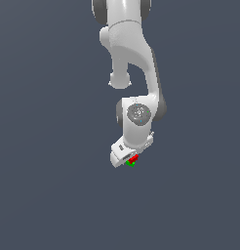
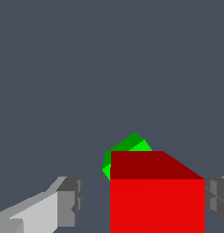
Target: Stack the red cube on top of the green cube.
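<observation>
The red cube (image 2: 157, 200) lies between my fingers in the wrist view, large and close. The green cube (image 2: 127, 146) shows just behind and under it, mostly covered by the red one. In the exterior view the red cube (image 1: 134, 158) sits right on top of the green cube (image 1: 130, 164), both under the white hand. My gripper (image 2: 141, 202) is open around the red cube. One finger (image 2: 68, 202) stands apart from the cube with a clear gap. The other finger (image 2: 217, 200) is at the cube's opposite face. In the exterior view the gripper (image 1: 128, 160) is low over the floor.
A plain dark grey floor (image 1: 53, 195) fills both views. The white arm (image 1: 134, 58) comes down from the top of the exterior view. No other objects show.
</observation>
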`<move>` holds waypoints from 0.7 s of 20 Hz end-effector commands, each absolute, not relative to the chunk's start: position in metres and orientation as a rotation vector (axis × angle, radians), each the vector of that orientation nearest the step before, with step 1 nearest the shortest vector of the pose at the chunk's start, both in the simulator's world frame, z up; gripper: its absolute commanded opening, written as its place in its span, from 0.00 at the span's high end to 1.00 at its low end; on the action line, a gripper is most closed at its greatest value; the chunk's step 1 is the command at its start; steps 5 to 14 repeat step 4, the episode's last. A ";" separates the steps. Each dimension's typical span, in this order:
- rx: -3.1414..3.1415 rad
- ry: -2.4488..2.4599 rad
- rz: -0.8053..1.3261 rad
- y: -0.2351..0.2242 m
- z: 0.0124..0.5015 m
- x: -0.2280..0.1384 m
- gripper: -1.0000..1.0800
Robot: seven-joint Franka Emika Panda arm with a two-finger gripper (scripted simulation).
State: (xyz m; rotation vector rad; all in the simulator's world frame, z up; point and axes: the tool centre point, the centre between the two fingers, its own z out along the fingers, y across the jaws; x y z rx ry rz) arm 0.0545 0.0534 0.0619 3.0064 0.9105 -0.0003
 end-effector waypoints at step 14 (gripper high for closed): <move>3.006 0.911 0.000 0.053 0.062 0.055 0.04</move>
